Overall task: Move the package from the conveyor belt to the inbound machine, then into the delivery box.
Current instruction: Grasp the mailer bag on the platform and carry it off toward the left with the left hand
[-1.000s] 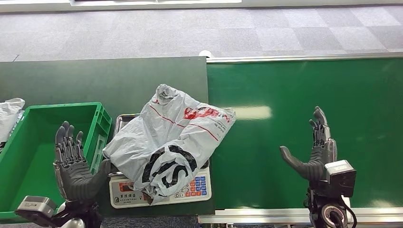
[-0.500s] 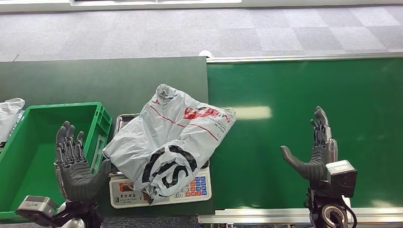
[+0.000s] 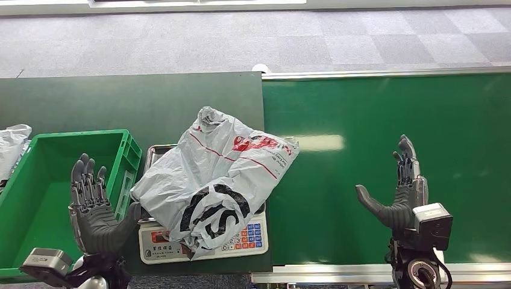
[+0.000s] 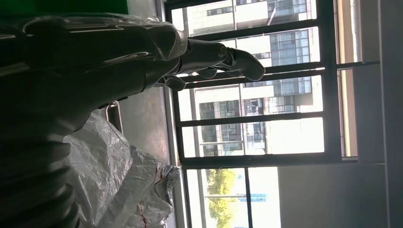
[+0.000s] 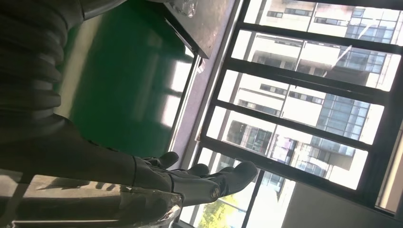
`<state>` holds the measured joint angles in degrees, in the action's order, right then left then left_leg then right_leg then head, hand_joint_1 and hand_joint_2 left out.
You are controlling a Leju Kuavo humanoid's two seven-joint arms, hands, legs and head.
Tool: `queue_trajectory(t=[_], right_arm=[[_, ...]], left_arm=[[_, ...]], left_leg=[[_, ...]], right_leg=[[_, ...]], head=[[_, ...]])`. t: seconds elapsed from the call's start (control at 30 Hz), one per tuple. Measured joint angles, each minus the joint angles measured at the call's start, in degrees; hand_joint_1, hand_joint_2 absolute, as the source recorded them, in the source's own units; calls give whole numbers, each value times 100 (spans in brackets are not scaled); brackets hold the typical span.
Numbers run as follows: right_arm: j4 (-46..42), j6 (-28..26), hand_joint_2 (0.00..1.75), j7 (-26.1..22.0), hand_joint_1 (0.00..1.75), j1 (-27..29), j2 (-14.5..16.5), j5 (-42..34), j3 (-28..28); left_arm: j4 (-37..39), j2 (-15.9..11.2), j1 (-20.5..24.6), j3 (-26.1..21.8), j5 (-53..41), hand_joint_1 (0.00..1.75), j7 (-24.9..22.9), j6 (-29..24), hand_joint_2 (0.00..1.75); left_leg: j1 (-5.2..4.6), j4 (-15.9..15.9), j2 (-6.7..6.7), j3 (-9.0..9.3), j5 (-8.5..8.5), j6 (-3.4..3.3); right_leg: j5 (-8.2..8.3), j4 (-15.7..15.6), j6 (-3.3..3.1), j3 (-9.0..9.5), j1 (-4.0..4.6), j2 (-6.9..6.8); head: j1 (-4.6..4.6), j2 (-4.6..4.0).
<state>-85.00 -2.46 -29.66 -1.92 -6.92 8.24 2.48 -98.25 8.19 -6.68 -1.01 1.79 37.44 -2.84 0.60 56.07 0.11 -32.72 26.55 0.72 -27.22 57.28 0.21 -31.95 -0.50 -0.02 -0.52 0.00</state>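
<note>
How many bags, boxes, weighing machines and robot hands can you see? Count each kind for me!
Bags: 2, the big grey package on the scale and a white bag at the left edge.
Green boxes: 1, the crate.
Weighing machines: 1, the scale.
Robot hands: 2, the left hand and right hand, both open.
Total: 6.

Grey carpet floor (image 3: 181,42) beyond — a white bag (image 3: 11,144) at far left
</note>
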Motion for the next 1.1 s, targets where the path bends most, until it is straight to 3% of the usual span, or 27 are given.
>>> queue_trajectory(t=[0.53, 0.63, 0.73, 0.8, 0.87, 1.1], right_arm=[[-2, 20, 175, 20, 0, 2, 4, 13, -1], [9, 403, 175, 299, 0, 52, 6, 341, 22], [64, 725, 175, 407, 0, 159, 46, 782, 128], [101, 735, 175, 392, 87, 206, 77, 841, 165], [126, 738, 175, 389, 174, 226, 86, 860, 168], [133, 713, 175, 376, 175, 235, 128, 884, 169]], left_arm=[[1, -7, 2, 1, -18, 0, -21, 20, 175], [236, -171, 168, 223, -772, 0, -737, 398, 175], [918, -417, 435, 758, -3309, 0, -1791, 598, 175], [1232, -489, 529, 954, -4761, 79, -1828, 574, 175], [1401, -556, 595, 1063, -5169, 159, -1754, 553, 175], [1478, -645, 612, 1113, -4387, 161, -1613, 487, 175]], left_leg=[[0, 0, 0, 1, 0, 0], [0, 0, -11, 3, 0, 0], [0, -2, -13, 1, -1, 0], [0, -1, -1, 1, -1, 0], [0, -1, -2, 2, -1, 0], [0, -1, -4, 1, -1, 0]], right_leg=[[0, 0, 0, -2, 0, 0], [-4, -3, 3, -1, 0, -13], [-2, -1, 2, 9, 0, -17], [0, 0, 0, 5, 1, -6], [0, 1, 1, 4, 0, -5], [-1, 0, 1, 3, 0, -6]], head=[[0, 0], [1, 0], [-1, 0], [0, 0], [1, 0], [0, 0]])
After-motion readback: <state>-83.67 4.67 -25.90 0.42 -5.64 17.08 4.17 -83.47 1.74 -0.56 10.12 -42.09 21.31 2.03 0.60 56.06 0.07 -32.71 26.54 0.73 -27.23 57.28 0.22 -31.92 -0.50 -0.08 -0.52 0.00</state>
